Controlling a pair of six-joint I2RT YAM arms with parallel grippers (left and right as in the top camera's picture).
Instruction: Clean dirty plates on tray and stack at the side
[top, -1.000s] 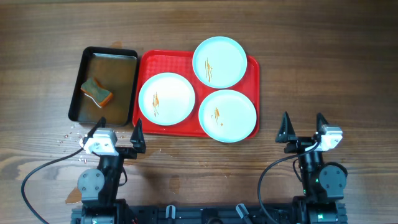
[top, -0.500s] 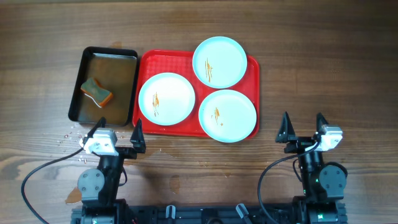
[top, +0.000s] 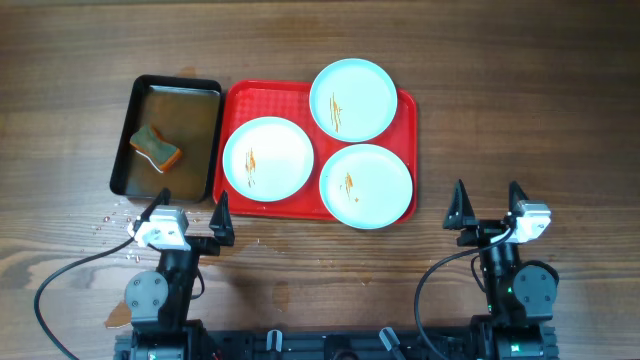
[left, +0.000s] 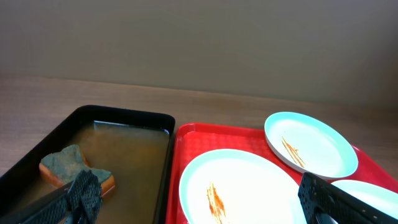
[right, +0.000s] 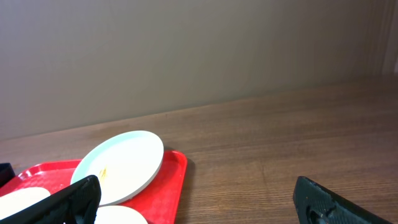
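Note:
The red tray (top: 238, 99) holds three pale plates with orange-brown streaks: one at the left (top: 268, 158), one at the back (top: 353, 98), one at the front right (top: 366, 185). My left gripper (top: 187, 212) is open and empty, in front of the tray's left corner. My right gripper (top: 486, 205) is open and empty, to the right of the tray. The left wrist view shows the left plate (left: 239, 186), the back plate (left: 311, 144) and the tray (left: 186, 140). The right wrist view shows the back plate (right: 121, 165) on the tray (right: 177, 168).
A black pan (top: 166, 137) of brownish water stands against the tray's left side, with a green and orange sponge (top: 155, 147) in it. The pan (left: 134, 115) and sponge (left: 71, 168) also show in the left wrist view. Water drops (top: 112, 218) lie near the left gripper.

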